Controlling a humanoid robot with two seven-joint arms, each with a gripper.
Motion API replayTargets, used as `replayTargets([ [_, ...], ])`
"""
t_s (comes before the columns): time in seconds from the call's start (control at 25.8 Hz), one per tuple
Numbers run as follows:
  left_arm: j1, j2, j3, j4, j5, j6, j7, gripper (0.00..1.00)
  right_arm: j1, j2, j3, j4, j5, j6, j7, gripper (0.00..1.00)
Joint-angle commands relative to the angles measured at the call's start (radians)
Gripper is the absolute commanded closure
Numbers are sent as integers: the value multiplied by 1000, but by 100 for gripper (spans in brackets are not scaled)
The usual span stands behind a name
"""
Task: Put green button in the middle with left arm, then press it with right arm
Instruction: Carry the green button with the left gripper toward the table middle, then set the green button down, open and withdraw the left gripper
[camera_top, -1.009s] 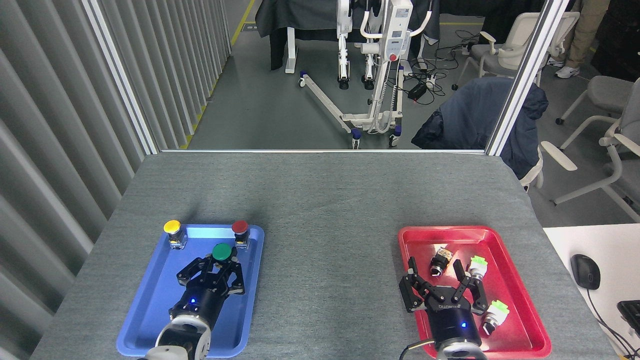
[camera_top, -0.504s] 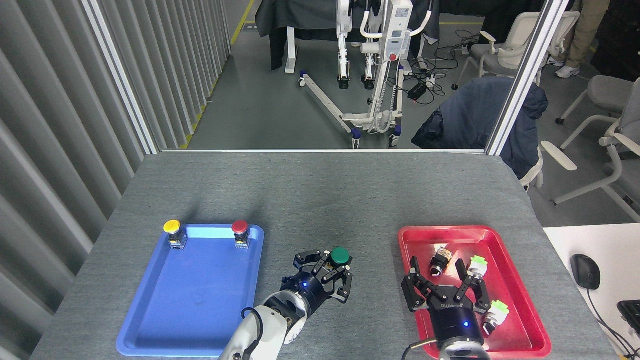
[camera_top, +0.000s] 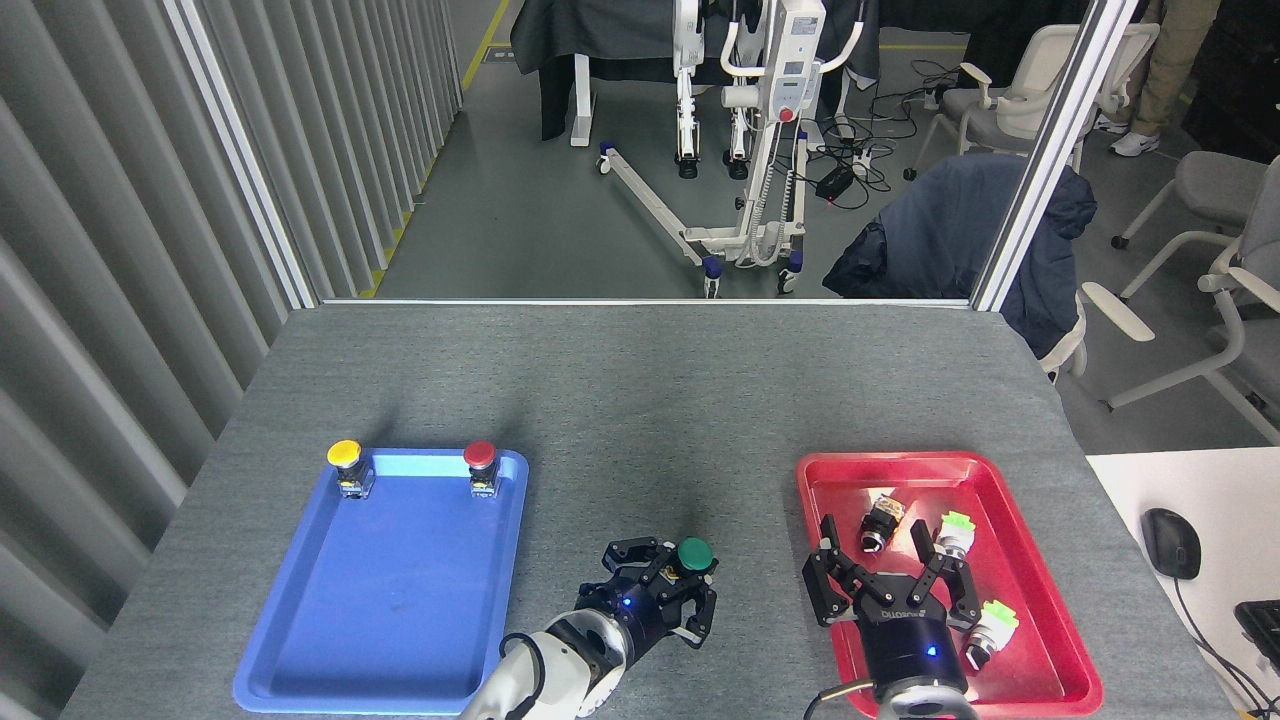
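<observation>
The left gripper (camera_top: 672, 590), fingers clamped on the green button (camera_top: 693, 553), hangs low over the bare grey table (camera_top: 640, 400) between the two trays. A second ago it held the button over the blue tray (camera_top: 300, 640); half a second ago it was already out over the felt, and it has since dropped a little lower and nearer the robot. The carry looks all but done: the button is now in the middle, and what is left is to set it down, let go and clear the way. The right gripper (camera_top: 890, 585) has barely moved; its fingers are spread wide over the red tray (camera_top: 1060, 620), waiting for the press. On the blue tray the yellow button (camera_top: 345, 455) and red button (camera_top: 480, 455) stand at the far rim, untouched.

Only the green cap shows; the button's body is hidden among the fingers, so whether its base touches the felt cannot be told. Both arms are cut off by the bottom edge, and the small switches (camera_top: 955, 530) beside the right gripper are partly masked by it.
</observation>
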Motion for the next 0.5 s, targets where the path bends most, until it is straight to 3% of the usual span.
replayTargets([
  [0.0,2,1,-2,-5,2,17,1,3,1,0,0,0,0,1,-3,0],
  [0.23,49,8,8,-42,2,-35,9,2,9,2,2,0,0,1,-3,0],
  [0.47,183,145,64,-267,4,-112,1,2,1,-1,2,0,0,-3,-3,0],
])
